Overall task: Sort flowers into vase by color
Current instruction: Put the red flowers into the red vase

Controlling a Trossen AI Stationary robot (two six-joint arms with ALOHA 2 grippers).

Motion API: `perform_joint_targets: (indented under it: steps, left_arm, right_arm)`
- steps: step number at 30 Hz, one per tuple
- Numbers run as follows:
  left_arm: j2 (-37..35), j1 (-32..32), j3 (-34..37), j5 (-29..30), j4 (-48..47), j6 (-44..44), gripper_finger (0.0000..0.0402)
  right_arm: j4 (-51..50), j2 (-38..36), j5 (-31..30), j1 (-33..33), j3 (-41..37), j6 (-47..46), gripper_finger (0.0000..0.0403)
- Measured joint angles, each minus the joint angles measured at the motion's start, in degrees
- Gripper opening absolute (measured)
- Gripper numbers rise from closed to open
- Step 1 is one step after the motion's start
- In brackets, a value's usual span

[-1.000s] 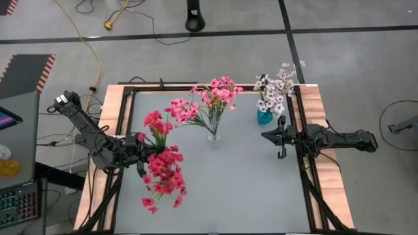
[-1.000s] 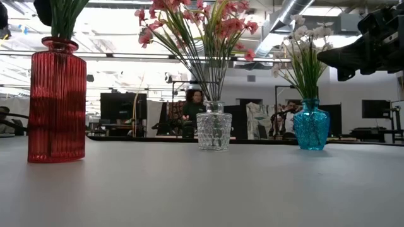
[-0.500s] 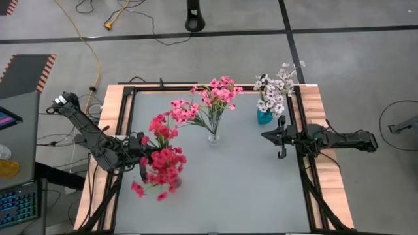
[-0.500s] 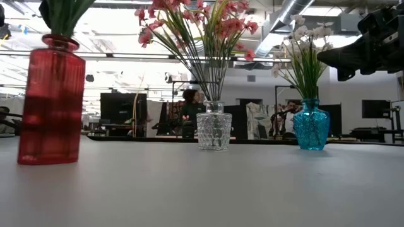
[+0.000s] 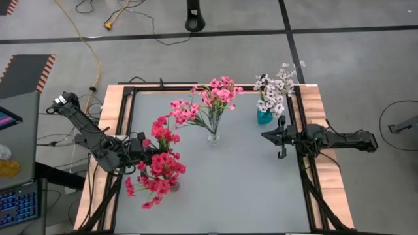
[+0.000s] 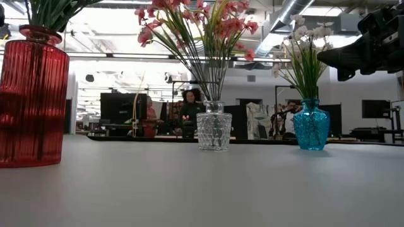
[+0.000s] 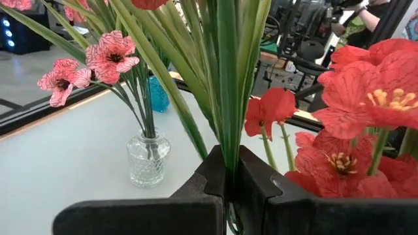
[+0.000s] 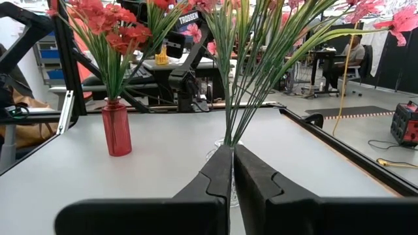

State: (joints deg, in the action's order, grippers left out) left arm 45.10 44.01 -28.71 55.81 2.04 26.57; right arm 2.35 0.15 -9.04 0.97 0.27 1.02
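**Obs 1:** Grey tabletop [image 5: 248, 189] inside a wooden frame, open workshop behind with a seated person far off. Three vases stand on it: red vase [image 6: 31, 98] near left, clear vase [image 5: 213, 138] at centre, blue vase [image 5: 264, 117] far right. Red flowers [image 5: 159, 171] fill the red vase, pink flowers [image 5: 219, 93] the clear one, white flowers [image 5: 274, 91] the blue one.

**Obs 2:** Hands?

**Obs 1:** Left hand [image 7: 227, 186] is closed on a bunch of green stems [image 7: 225, 98] just above the red vase's mouth, red blossoms all around it. Right hand [image 5: 281, 140] hovers just near of the blue vase, fingers nearly together, nothing between them; it looks idle.

**Obs 2:** Step in hand, as you judge it?

**Obs 1:** Seating the red stems in the red vase. From above the bouquet leans toward the near edge and partly hides the vase, so I cannot tell how deep the stems sit.

**Obs 2:** How to do it well?

**Obs 1:** Keep the stems upright over the mouth, lower straight, release only once they rest inside. Open slowly and back off along the stems so no blossom snags and the vase is not dragged or tipped.
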Motion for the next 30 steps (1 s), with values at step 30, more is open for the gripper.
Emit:
perform_joint_targets:
  steps: [30]
  left_arm:
    - [0.0, 0.0, 0.1, -6.3, 6.3, -11.0, 0.0]
  right_arm:
    - [0.0, 0.0, 0.0, 0.0, 0.0, 0.0, 0.0047]
